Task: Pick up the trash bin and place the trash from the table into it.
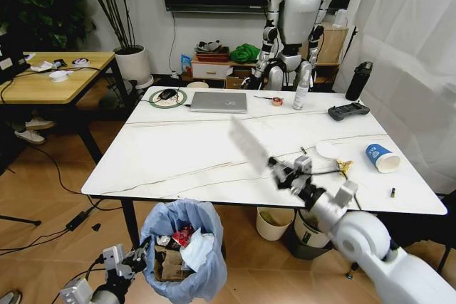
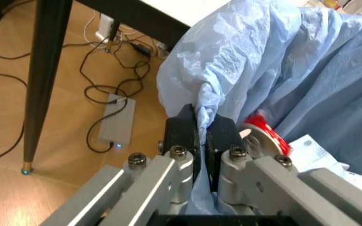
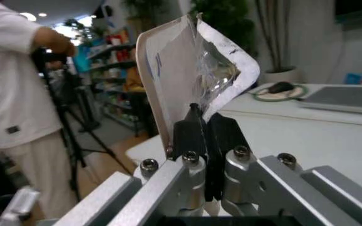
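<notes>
Holding the bin (image 1: 183, 247) at lower centre of the head view, the left gripper (image 1: 140, 253) pinched the blue liner at the rim, below the table (image 1: 185, 154) edge. The right gripper (image 1: 288, 173), at centre right over the table, carried a clear packet (image 1: 248, 142) tilted up and left. The step in hand appeared to be the transfer of one piece of trash; the next move called for swinging the right arm down and left over the bin mouth before release. A cup (image 1: 382, 157) lay at the right.

In the left wrist view, the jaws stood closed on the bag fold, with a red wrapper (image 2: 267, 135) just beside them.

In the right wrist view, the jaws stood closed on the packet's lower edge; the packet rose upright at upper centre.
</notes>
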{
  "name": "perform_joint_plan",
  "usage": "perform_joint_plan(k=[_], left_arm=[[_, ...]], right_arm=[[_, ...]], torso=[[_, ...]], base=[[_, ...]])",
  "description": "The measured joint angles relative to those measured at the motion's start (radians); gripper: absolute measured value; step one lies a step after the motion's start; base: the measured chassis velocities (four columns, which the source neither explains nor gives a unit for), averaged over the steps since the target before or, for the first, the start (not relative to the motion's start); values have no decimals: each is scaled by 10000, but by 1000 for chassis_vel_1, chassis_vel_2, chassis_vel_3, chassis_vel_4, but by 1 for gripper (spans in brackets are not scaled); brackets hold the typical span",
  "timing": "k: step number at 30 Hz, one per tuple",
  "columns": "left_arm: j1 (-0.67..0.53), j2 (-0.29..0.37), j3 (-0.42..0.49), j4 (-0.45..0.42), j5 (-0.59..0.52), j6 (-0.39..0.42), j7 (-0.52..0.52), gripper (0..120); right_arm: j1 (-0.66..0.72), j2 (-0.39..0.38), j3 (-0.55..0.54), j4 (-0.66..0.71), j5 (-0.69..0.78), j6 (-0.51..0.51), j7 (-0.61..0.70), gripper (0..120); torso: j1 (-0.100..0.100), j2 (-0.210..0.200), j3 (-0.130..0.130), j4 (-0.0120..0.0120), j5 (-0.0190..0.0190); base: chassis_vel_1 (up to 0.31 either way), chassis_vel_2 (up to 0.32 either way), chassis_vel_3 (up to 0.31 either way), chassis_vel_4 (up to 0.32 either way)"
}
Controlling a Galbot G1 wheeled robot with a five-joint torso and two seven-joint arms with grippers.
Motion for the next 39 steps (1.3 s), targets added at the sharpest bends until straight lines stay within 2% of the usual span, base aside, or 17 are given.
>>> perform_joint_plan(k=[2, 4, 5, 8, 11, 27, 28, 32, 36, 39], left_arm=[[5, -33, -27, -19, -7, -8, -12, 0], [11, -131, -30, -52, -3, -10, -36, 0], [11, -131, -30, -52, -3, -10, -36, 0], [54, -192, -53, -181, 7, -12, -59, 0], [82, -219, -135, -264, 10, -11, -71, 0], [180, -532, 214, -363, -4, 73, -259, 0], [180, -512, 212, -363, -7, 75, -260, 0], [163, -430, 165, -364, -64, 88, -273, 0], [143, -423, 166, -366, -91, 95, -284, 0], [94, -372, 163, -334, -115, 103, -296, 0]], right_arm=[[-75, -108, -480, 286, -34, 127, -142, 0], [57, -97, -1504, 401, -484, 216, -242, 0], [57, -97, -1504, 401, -484, 216, -242, 0], [253, -17, -2590, -51, -1381, 484, -328, 0], [212, 27, -3119, -467, -1964, 686, -384, 0], [249, 236, -3330, -1028, -2912, 917, -308, 0], [247, 240, -3331, -1028, -2923, 920, -305, 1], [195, 225, -3328, -1042, -3019, 957, -299, 19], [149, 224, -3327, -1054, -3021, 949, -264, 27], [137, 242, -3270, -1052, -3014, 964, -215, 46]], torso=[[0, 0, 0, 0, 0], [0, 0, 0, 1, -1], [0, 0, 0, 1, -1], [0, 0, 1, 2, 2], [0, 0, 2, 1, 3], [0, 0, 2, 1, 2], [0, 0, 2, 1, 2], [0, 0, 2, 1, 2], [0, 0, 2, 0, 2], [0, 0, 2, 0, 3]], base=[[0, 0, 0, 0], [0, 0, 0, 0], [0, 0, 0, 0], [0, 0, 0, 0], [0, 0, 0, 0], [0, 0, 0, 0], [0, 0, 0, 0], [0, 0, 0, 0], [0, 0, 0, 0], [0, 0, 0, 0]])
